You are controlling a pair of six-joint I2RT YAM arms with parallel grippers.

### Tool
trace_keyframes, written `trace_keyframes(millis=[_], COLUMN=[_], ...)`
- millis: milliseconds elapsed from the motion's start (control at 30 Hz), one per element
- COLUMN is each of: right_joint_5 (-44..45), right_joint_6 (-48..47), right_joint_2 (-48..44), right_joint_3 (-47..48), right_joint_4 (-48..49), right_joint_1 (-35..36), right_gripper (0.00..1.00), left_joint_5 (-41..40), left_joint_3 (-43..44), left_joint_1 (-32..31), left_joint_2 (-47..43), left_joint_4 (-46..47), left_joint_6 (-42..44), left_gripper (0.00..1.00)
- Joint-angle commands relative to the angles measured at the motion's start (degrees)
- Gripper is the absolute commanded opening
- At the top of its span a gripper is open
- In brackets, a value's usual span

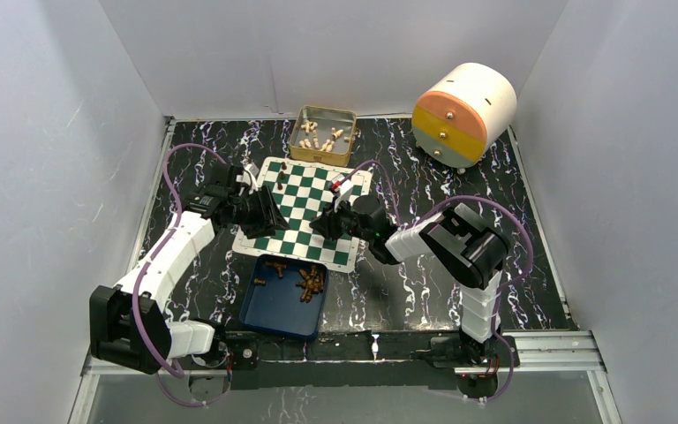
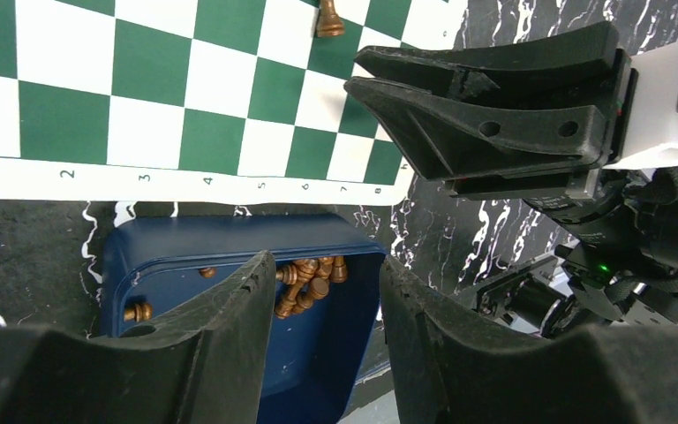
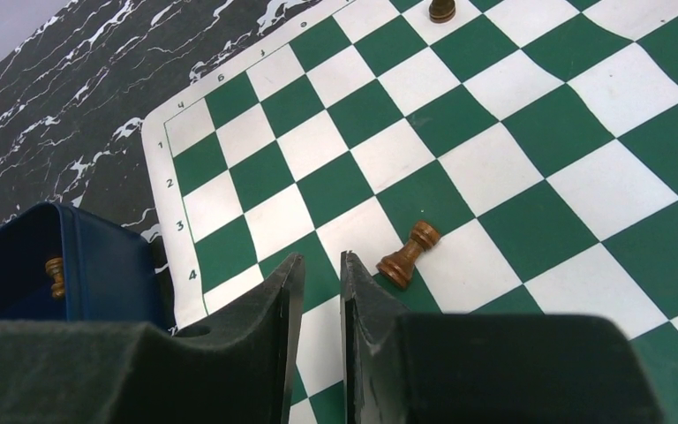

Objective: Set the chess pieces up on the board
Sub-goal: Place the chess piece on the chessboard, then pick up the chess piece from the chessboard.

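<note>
Most of the brown chess pieces [image 1: 309, 283] are not on the board [image 1: 302, 205] yet. They lie in a heap in the blue tray [image 1: 260, 322], which sits at 6 o'clock from the board in the top view. Only a few brown pieces are on the board, most of them up near its 11 o'clock corner.

One brown rook [image 3: 409, 254] lies tipped on its side on the squares, just at 2 o'clock from the right gripper [image 3: 320, 265]. It needs standing up. That gripper's fingers are only a crack apart and hold nothing.

The left gripper [image 2: 322, 269] hangs over the left part of the board. Its fingers are apart with nothing between them.

The gold tin [image 1: 301, 132] of cream pieces [image 1: 327, 141] sits at 12 o'clock from the board.

I think the job has only just begun. Almost every brown piece has to be picked out of the tray and stood on its square.
</note>
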Motion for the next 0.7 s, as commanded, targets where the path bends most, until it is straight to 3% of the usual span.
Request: trace_keyframes(millis=[0,167,400,667], right_joint_5=[0.26,2.50,13.36,23.42], right_joint_6=[-1.30,-1.85,5.77,11.48], right_joint_2=[-2.09,-6.50,-4.00,0.80], right_joint_3=[0.09,1.38,16.33,24.03], right_joint_4=[3.10,-4.51,-35.96,-46.00], right_joint_1=[-0.27,-0.31,0.02,2.76], right_gripper=[0.31,0.35,0.41,0.46], left_joint_5=[-3.55,-6.70,-14.55,-19.52], left_joint_3=[1.60,3.92,4.02,-2.20], left_joint_1=[0.07,0.14,0.11,0.12], left_joint_2=[-2.07,1.06,0.43,-6.69], left_joint_4=[-2.18,-3.18,-1.15,4.25], left_joint_6=[2.26,4.02,4.81,7.01], left_gripper=[0.45,0.45,0.44,0.45])
